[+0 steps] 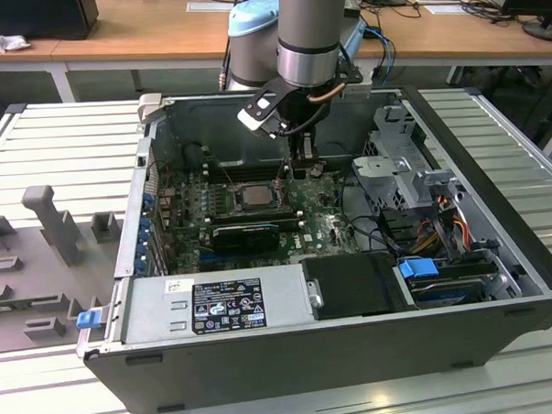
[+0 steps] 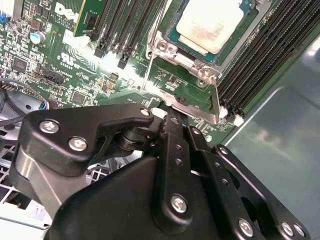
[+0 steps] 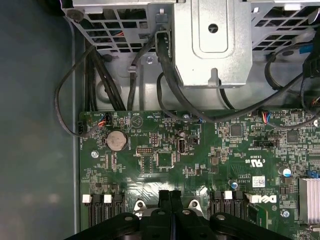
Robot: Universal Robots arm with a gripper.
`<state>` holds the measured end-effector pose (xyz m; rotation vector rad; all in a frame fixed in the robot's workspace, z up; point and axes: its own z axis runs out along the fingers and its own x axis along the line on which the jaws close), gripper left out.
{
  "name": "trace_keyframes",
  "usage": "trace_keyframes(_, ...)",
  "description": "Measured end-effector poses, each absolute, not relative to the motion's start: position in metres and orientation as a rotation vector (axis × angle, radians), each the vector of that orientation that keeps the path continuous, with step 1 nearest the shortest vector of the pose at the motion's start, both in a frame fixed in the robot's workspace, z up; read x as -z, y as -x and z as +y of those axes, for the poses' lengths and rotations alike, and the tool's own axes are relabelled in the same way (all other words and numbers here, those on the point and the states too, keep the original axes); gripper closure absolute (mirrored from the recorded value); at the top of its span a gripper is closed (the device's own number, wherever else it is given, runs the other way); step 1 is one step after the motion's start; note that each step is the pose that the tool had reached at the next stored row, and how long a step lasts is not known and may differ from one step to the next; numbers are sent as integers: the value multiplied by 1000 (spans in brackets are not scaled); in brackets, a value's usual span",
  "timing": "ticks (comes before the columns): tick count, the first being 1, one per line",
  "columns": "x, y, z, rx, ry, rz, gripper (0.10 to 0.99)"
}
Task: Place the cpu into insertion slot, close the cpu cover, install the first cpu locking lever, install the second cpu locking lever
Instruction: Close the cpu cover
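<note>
The cpu [image 1: 255, 195] [image 2: 210, 22] lies flat in the insertion slot [image 1: 235, 199], pale metal top up. The cpu cover [image 2: 192, 61], a grey metal frame, stands open at the socket's edge. A thin metal locking lever [image 2: 216, 100] [image 1: 282, 177] stands tilted up at the socket's edge. My gripper [image 1: 299, 156] [image 2: 172, 119] [image 3: 170, 197] hangs just past the socket on the exterior view's right. It is shut, with its tips by the raised cover's free edge. I cannot tell whether the lever is pinched between them.
Black memory slots [image 2: 260, 55] flank the socket. A long black card [image 1: 250, 234] sits in front of it. The metal drive cage [image 1: 395, 165] [image 3: 215, 40] with black cables [image 3: 165, 85] stands close by. The power supply [image 1: 216, 306] and the case walls [image 1: 154, 148] bound the space.
</note>
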<state>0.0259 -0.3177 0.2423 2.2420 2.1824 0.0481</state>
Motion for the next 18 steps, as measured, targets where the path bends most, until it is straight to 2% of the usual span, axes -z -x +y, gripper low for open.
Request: trace_keyframes(18,-242,-15,-318,-48,-2242,2182,980)
